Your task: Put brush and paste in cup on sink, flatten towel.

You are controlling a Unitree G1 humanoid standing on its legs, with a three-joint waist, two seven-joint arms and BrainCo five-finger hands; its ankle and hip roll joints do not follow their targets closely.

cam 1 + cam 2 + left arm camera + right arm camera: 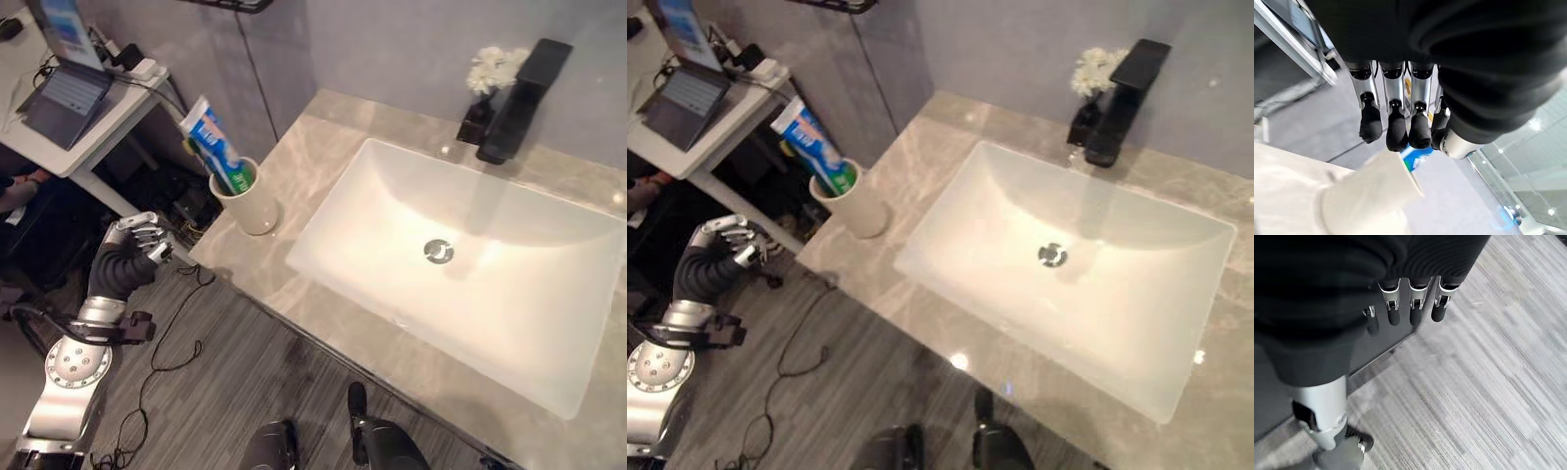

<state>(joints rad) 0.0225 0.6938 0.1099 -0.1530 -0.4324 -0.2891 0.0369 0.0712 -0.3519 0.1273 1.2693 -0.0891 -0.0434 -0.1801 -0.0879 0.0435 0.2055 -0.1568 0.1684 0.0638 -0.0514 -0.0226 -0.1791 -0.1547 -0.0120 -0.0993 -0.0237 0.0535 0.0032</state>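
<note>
A round cream cup (pixel 247 201) with a matte, smooth wall stands upright on the counter (pixel 323 147), near its left corner and just beside the left end of the sink (pixel 460 264). A tube of toothpaste (pixel 217 147) stands in it, blue, white and green, leaning up and away from the sink so that its flat crimped end sticks well above the rim; whether a brush is in the cup too cannot be told. The counter is polished stone, beige-grey with pale veins and a glossy sheen. The sink is a wide white rectangular basin with rounded inner corners, smooth and shiny, with a round metal drain (pixel 438 251) in its floor. At the back edge stands a black, square-edged faucet (pixel 522 96), and just beside it a small dark vase with white flowers (pixel 493 69). The left hand (pixel 145 238) hangs off the counter's left end, over the floor and apart from the cup; in the left wrist view its fingers (pixel 1397 128) are curled nearly shut side by side, holding nothing, with the cup and tube blurred past them. The right hand (pixel 1413 303) hangs over grey wood-grain floor (pixel 1488 372), fingers relaxed and empty. A laptop (pixel 64 93) sits on a white desk (pixel 98 122) at far left.
</note>
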